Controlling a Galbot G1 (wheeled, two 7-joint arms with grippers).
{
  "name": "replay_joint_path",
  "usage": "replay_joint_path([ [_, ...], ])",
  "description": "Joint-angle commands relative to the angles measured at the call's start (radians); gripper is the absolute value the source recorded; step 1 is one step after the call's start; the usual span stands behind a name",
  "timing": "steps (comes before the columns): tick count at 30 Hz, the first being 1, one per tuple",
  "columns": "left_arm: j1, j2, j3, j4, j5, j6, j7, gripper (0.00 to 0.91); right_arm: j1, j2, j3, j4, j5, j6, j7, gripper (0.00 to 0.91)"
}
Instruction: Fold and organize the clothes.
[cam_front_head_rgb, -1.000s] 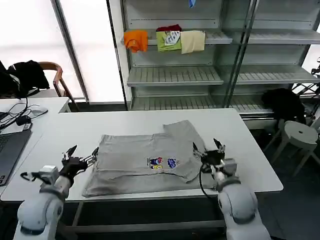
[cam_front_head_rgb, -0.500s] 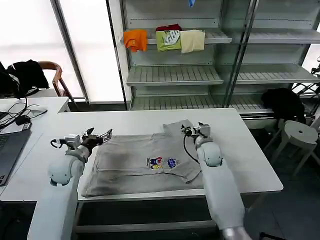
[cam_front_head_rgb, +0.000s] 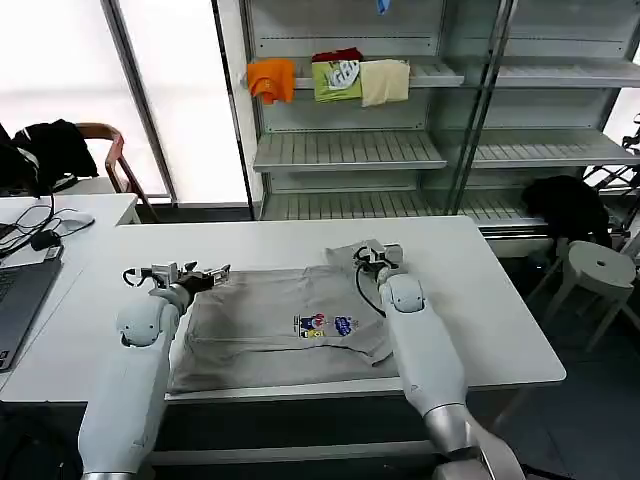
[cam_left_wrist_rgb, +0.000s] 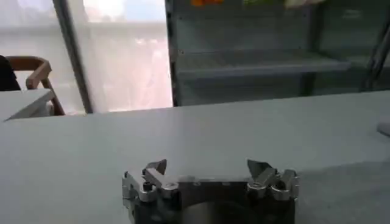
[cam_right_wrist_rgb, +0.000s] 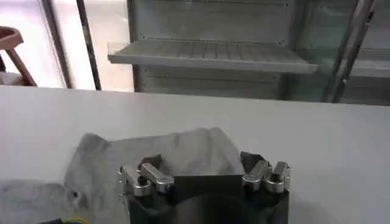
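Observation:
The clothes are a light grey T-shirt (cam_front_head_rgb: 290, 325) with a small multicoloured chest print, lying partly folded on the white table (cam_front_head_rgb: 480, 290). Its far right sleeve (cam_right_wrist_rgb: 164, 149) sticks out toward the shelves. My right gripper (cam_front_head_rgb: 378, 255) hovers open over that sleeve, fingers (cam_right_wrist_rgb: 150, 163) spread with cloth below them. My left gripper (cam_front_head_rgb: 203, 273) is open at the shirt's far left corner, over bare table (cam_left_wrist_rgb: 201, 137), with nothing between its fingers (cam_left_wrist_rgb: 155, 167).
A metal shelf unit (cam_front_head_rgb: 350, 150) stands behind the table, with orange, green and cream garments (cam_front_head_rgb: 330, 80) on an upper shelf. A laptop (cam_front_head_rgb: 15, 300) and cables lie on the desk at the left. A stool (cam_front_head_rgb: 600, 270) stands to the right.
Both arms have reached forward from the table's near edge to the shirt's far edge. The right gripper now sits over the far right sleeve, the left at the far left corner.

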Motion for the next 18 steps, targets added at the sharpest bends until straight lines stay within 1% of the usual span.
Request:
replay_joint_path([
  [1,-0.047,-0.001,0.016,0.093,0.043,-0.001,0.023,0.907,0.044,0.015,0.003,-0.076,0.0,0.019,0.0,0.907],
  [9,-0.036,-0.001,0.013,0.09,0.04,-0.001,0.024,0.907,0.023,0.008,0.004,-0.015,0.002,-0.005,-0.002,0.907],
  [13,-0.038,-0.005,0.01,0.099,0.044,0.0,0.019,0.907,0.02,0.006,0.006,-0.008,0.01,-0.012,0.0,0.907],
  [16,-0.04,-0.003,0.005,0.103,0.043,0.0,0.018,0.907,0.012,0.004,0.013,0.012,0.056,0.0,-0.003,0.907],
  [18,-0.038,0.001,0.002,0.104,0.039,0.0,0.017,0.907,0.011,-0.001,0.015,0.021,0.081,0.012,0.004,0.907],
])
